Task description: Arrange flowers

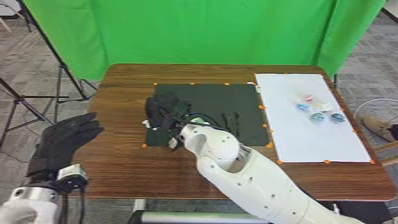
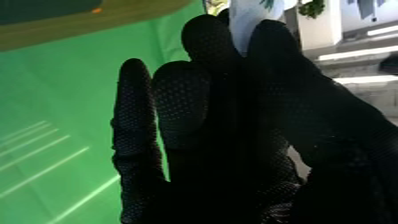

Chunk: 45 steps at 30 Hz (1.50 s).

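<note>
Over the left part of the dark mat, my right hand hangs at the end of its arm. In the right wrist view that hand pinches a pale, bluish-white thing, like a small wrapped flower, between thumb and fingers; bits of yellow and green show by its top. Several small flower pieces lie on the white sheet, among them a pink one, a white one and a blue one. At the table's left edge is my left hand, open, its fingers relaxed.
The brown table carries the dark mat and, to its right, the white sheet, both with orange marks along their edges. A green curtain hangs behind the table. A black stand is at the far left.
</note>
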Each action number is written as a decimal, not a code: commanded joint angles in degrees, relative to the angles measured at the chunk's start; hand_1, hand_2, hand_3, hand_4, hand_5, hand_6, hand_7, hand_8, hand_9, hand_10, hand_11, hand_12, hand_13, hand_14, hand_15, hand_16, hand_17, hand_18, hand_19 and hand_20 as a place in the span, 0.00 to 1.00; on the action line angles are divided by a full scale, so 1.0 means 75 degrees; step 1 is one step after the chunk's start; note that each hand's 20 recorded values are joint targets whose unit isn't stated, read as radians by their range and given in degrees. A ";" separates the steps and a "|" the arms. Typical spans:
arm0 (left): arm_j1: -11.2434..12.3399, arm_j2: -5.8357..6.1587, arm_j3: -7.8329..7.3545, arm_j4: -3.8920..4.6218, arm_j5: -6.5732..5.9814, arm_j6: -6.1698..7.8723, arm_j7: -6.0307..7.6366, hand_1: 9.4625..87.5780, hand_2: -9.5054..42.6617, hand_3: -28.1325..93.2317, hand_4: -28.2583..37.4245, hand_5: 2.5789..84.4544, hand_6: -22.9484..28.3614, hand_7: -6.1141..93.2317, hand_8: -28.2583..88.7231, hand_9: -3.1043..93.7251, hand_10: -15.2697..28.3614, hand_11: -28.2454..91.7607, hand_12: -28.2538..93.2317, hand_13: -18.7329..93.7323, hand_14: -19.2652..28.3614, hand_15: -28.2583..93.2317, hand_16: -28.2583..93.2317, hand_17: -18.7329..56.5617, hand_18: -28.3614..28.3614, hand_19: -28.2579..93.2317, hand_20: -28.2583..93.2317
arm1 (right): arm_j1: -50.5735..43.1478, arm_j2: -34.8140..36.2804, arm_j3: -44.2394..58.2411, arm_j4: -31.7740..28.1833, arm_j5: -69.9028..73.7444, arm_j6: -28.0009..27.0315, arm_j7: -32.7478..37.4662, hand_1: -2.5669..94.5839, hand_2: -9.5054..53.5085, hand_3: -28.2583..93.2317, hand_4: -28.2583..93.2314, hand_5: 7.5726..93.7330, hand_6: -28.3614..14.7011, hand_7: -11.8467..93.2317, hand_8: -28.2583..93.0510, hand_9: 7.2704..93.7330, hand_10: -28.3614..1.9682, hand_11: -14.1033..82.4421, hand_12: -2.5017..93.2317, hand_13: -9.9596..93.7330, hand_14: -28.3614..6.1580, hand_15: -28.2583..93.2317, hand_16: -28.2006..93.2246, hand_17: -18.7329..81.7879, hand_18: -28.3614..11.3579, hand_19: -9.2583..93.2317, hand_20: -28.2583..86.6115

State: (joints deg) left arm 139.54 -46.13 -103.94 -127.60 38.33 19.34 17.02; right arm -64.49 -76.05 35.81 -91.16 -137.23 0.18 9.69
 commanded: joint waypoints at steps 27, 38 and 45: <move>-0.0855 0.0351 0.0482 0.0201 0.0054 -0.0333 -0.0179 0.24 0.35 0.88 0.28 0.52 0.72 0.13 0.20 0.43 0.84 0.45 0.34 0.42 0.99 0.66 0.16 0.13 0.88 0.70 0.38 | -0.0139 -0.0525 0.0128 0.0443 -0.0407 -0.0196 0.1010 0.45 0.00 0.88 0.00 0.75 0.68 0.41 0.23 0.70 0.61 0.57 0.34 0.67 0.60 0.83 0.45 0.40 0.24 0.79 0.44; -0.0740 0.0503 0.0526 0.0211 -0.0127 -0.0209 0.0041 0.24 0.35 0.88 0.28 0.51 0.72 0.11 0.20 0.42 0.82 0.45 0.34 0.42 0.99 0.66 0.16 0.13 0.88 0.70 0.39 | -0.0136 -0.0553 0.0152 0.0450 -0.0566 -0.0444 0.1233 0.40 0.00 0.92 0.00 0.70 0.66 0.39 0.21 0.64 0.53 0.64 0.28 0.64 0.56 0.85 0.44 0.38 0.21 0.79 0.44; -0.0586 0.0600 0.0521 0.0158 -0.0249 -0.0096 0.0142 0.24 0.35 0.88 0.28 0.51 0.72 0.10 0.21 0.42 0.83 0.43 0.34 0.42 0.98 0.64 0.16 0.13 0.87 0.69 0.39 | -0.0160 -0.0551 0.0161 0.0379 -0.0636 -0.0483 0.1165 0.38 0.00 0.94 0.00 0.68 0.65 0.38 0.13 0.61 0.49 0.66 0.26 0.62 0.55 0.85 0.43 0.37 0.19 0.78 0.45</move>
State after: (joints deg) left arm 133.18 -42.17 -99.61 -126.05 37.27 17.68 17.50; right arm -65.49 -79.84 36.90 -87.59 -140.82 -3.01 19.04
